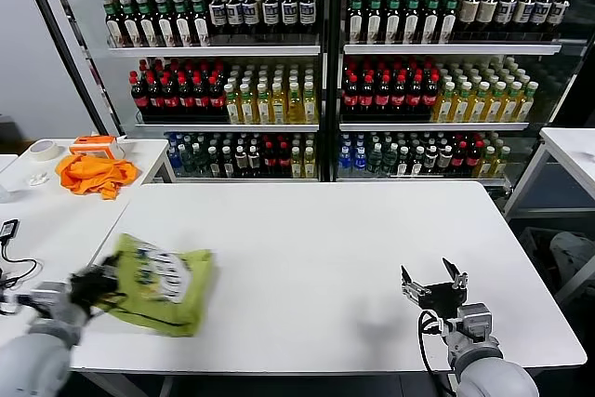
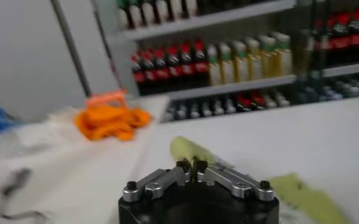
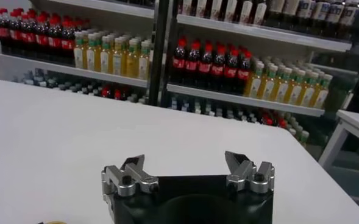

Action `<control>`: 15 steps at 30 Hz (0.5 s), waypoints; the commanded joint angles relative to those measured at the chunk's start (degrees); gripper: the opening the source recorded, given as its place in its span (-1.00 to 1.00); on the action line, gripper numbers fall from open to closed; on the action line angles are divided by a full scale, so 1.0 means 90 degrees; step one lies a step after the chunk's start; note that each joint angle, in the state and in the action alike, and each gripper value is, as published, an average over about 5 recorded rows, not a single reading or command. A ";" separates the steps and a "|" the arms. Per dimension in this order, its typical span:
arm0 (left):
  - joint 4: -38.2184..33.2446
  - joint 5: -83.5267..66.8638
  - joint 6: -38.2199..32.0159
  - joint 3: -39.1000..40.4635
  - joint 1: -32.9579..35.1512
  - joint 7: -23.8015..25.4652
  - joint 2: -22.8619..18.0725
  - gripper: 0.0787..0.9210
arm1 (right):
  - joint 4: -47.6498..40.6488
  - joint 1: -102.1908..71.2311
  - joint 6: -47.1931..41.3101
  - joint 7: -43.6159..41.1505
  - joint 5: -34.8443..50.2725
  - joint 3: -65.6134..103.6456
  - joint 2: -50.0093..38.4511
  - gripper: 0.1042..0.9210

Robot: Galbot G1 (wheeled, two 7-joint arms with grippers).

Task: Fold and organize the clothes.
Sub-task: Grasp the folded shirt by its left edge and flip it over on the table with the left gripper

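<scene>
Pinching the lime shirt at the desk's left edge

Clenching on the near-left edge of the lime T-shirt [image 1: 160, 284], the left pincer [image 1: 100, 284] has its fingers [image 2: 192, 168] pressed together on the fabric. The shirt is held up over the white desk [image 1: 307, 248], at its left side near the front edge. The right pincer [image 1: 434, 282] hovers released, jaws wide, above the desk's front right, well apart from the shirt. An orange cloth [image 1: 93, 174] rests on a side desk [image 1: 56, 220] to the left, before shelves of bottles [image 1: 316, 81]
</scene>
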 commanded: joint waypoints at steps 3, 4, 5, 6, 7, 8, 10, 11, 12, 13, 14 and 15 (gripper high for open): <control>-0.1179 0.0176 0.0082 0.1586 0.0004 0.0193 -0.0393 -0.94 | -0.0037 0.0038 0.0020 0.0001 -0.0028 -0.0085 0.0040 0.76; -0.1240 0.0323 0.0056 0.2172 -0.0021 0.0164 -0.0692 -0.94 | -0.0038 0.0029 0.0020 0.0000 -0.0037 -0.0084 0.0049 0.76; -0.1265 0.0484 0.0031 0.2691 -0.0046 0.0156 -0.1022 -0.94 | -0.0042 0.0018 0.0022 0.0001 -0.0046 -0.0079 0.0059 0.76; -0.1252 0.0667 0.0010 0.3177 -0.0075 0.0151 -0.1349 -0.94 | -0.0046 0.0006 0.0023 0.0002 -0.0054 -0.0070 0.0066 0.76; -0.1215 0.0821 0.0001 0.3585 -0.0117 0.0148 -0.1617 -0.94 | -0.0045 -0.0008 0.0024 0.0002 -0.0061 -0.0057 0.0066 0.76; -0.1165 0.0950 -0.0007 0.3920 -0.0164 0.0149 -0.1833 -0.94 | -0.0037 -0.0022 0.0024 0.0002 -0.0066 -0.0037 0.0058 0.76; -0.1082 0.1136 -0.0021 0.4414 -0.0296 0.0150 -0.2119 -0.94 | -0.0009 -0.0042 0.0020 0.0006 -0.0067 0.0002 0.0026 0.76; -0.1057 0.1159 -0.0020 0.4520 -0.0374 0.0134 -0.2198 -0.94 | 0.0006 -0.0041 0.0017 0.0009 -0.0067 0.0024 0.0007 0.76; -0.1016 0.1147 -0.0022 0.4602 -0.0467 0.0110 -0.2254 -0.94 | 0.0018 -0.0032 0.0015 0.0012 -0.0067 0.0043 -0.0009 0.76; -0.0966 0.1127 -0.0029 0.4628 -0.0577 0.0081 -0.2296 -0.94 | 0.0025 -0.0018 0.0013 0.0014 -0.0070 0.0056 -0.0017 0.76; -0.0903 0.1102 -0.0043 0.4634 -0.0684 0.0048 -0.2323 -0.94 | 0.0029 0.0001 0.0013 0.0015 -0.0075 0.0065 -0.0021 0.76; -0.0806 0.1071 -0.0066 0.4630 -0.0791 0.0011 -0.2348 -0.94 | 0.0031 0.0023 0.0013 0.0016 -0.0082 0.0068 -0.0018 0.76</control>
